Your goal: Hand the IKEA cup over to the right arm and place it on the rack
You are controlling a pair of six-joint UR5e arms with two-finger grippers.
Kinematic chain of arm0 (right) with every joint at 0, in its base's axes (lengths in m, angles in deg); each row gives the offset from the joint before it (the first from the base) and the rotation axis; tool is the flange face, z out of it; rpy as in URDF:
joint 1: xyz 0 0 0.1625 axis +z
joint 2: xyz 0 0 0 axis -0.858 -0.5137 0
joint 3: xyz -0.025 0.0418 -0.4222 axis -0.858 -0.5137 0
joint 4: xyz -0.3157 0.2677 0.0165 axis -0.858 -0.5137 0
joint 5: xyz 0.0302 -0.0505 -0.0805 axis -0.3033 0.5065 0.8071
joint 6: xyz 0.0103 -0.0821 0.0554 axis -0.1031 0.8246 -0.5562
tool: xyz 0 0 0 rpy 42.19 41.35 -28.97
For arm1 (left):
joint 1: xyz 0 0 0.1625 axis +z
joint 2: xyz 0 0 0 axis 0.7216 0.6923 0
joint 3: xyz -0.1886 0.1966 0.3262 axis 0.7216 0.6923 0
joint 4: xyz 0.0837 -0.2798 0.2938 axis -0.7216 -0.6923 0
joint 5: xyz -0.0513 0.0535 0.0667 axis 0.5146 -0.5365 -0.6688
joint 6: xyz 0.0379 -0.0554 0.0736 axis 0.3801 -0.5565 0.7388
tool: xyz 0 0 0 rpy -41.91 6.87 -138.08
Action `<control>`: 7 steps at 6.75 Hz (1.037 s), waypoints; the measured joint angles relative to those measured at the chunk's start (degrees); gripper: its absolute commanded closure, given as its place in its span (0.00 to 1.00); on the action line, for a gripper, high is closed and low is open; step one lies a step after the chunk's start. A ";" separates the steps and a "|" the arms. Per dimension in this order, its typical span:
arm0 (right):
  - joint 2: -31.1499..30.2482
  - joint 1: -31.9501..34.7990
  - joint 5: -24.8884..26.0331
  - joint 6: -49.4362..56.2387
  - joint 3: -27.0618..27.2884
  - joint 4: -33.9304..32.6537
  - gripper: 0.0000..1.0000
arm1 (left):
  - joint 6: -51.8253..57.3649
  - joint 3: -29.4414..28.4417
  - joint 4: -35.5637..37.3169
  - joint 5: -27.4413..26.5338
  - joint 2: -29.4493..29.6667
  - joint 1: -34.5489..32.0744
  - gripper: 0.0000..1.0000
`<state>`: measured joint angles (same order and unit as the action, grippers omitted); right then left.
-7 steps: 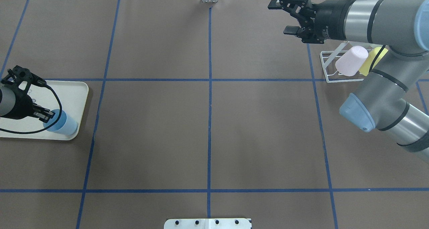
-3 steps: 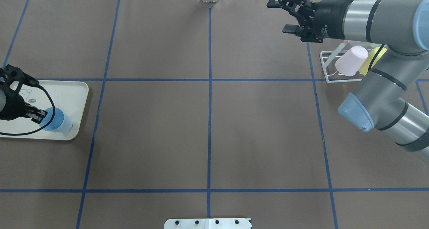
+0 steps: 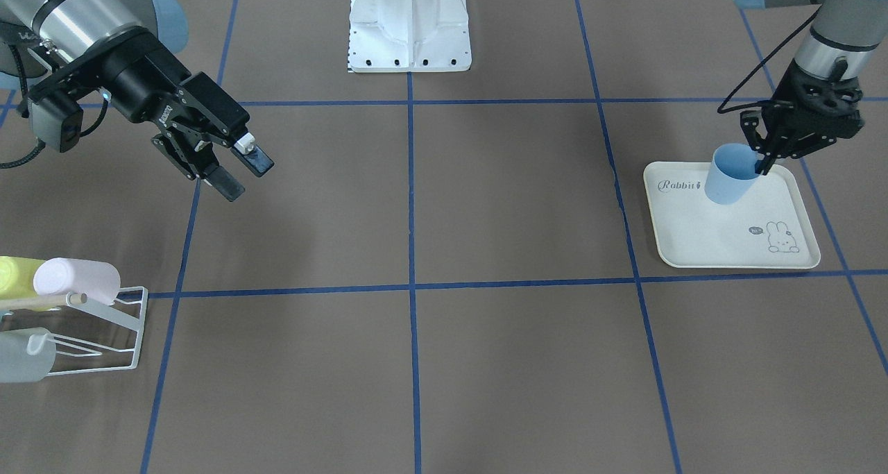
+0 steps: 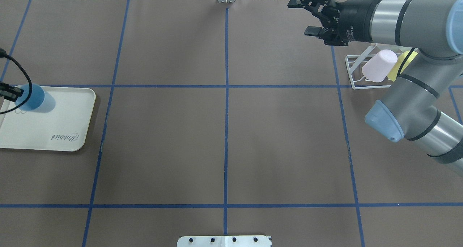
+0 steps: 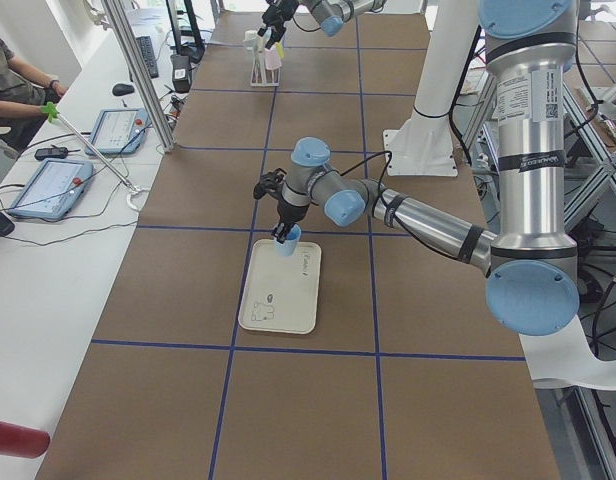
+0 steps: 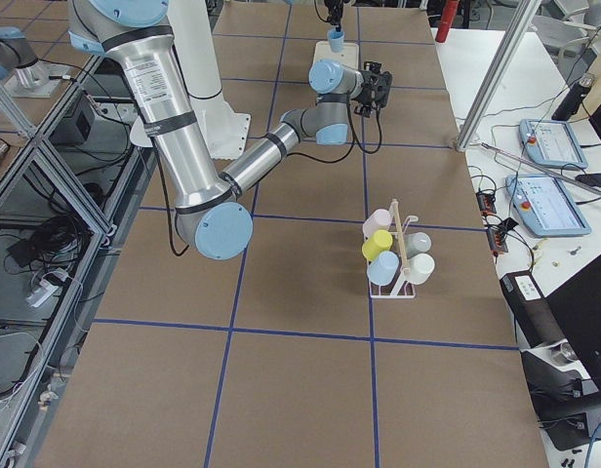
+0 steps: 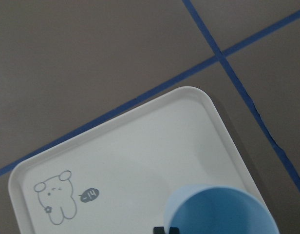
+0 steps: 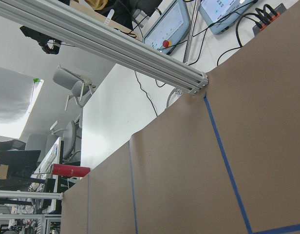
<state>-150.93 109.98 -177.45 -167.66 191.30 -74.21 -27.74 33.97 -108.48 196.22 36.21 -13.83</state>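
The blue IKEA cup (image 3: pixel 728 179) hangs a little tilted over the cream rabbit-print tray (image 3: pixel 721 241). My left gripper (image 3: pixel 764 165) is shut on its rim. In the overhead view the cup (image 4: pixel 34 97) is over the tray's far left part (image 4: pixel 61 124), and my left gripper (image 4: pixel 12 92) is at the view's edge. The left wrist view shows the cup's open mouth (image 7: pixel 223 212) above the tray (image 7: pixel 116 156). My right gripper (image 4: pixel 303 17) is open and empty, far across the table beside the white wire rack (image 4: pixel 352 75); it also shows in the front view (image 3: pixel 244 173).
The rack (image 3: pixel 104 335) holds a pink cup (image 4: pixel 379 66), a yellow cup (image 4: pixel 402 67) and others (image 6: pixel 393 255). The right arm's elbow (image 4: pixel 401 109) hangs over the table's right side. The robot's white base (image 3: pixel 409 23) stands at the near edge.
My left gripper has carried the blue cup from the tray's near right corner up and towards its far left part. My right gripper has not moved and stays open.
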 measured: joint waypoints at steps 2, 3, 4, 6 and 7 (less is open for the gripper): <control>-0.01 -0.07 0.98 0.04 -0.04 -0.01 0.00 | -11.76 -1.24 1.54 -0.20 7.69 -3.17 1.00; -0.05 -0.20 1.85 0.25 -0.12 -0.09 0.00 | -22.00 -2.48 1.52 -1.07 12.35 -3.32 1.00; -0.06 -0.37 2.39 0.46 -0.30 -0.13 0.00 | -32.33 -4.03 1.09 -2.48 16.76 -3.08 1.00; 0.02 -0.83 3.68 0.34 -0.59 0.01 0.00 | -56.05 -8.18 -7.04 -3.68 21.77 -1.10 1.00; 0.15 -1.12 4.43 0.16 -0.56 0.06 0.00 | -67.21 -9.97 -13.78 -4.85 22.50 0.24 1.00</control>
<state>-150.77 108.86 -173.02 -167.51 190.74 -74.15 -94.96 24.00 -122.26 191.37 58.71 -13.59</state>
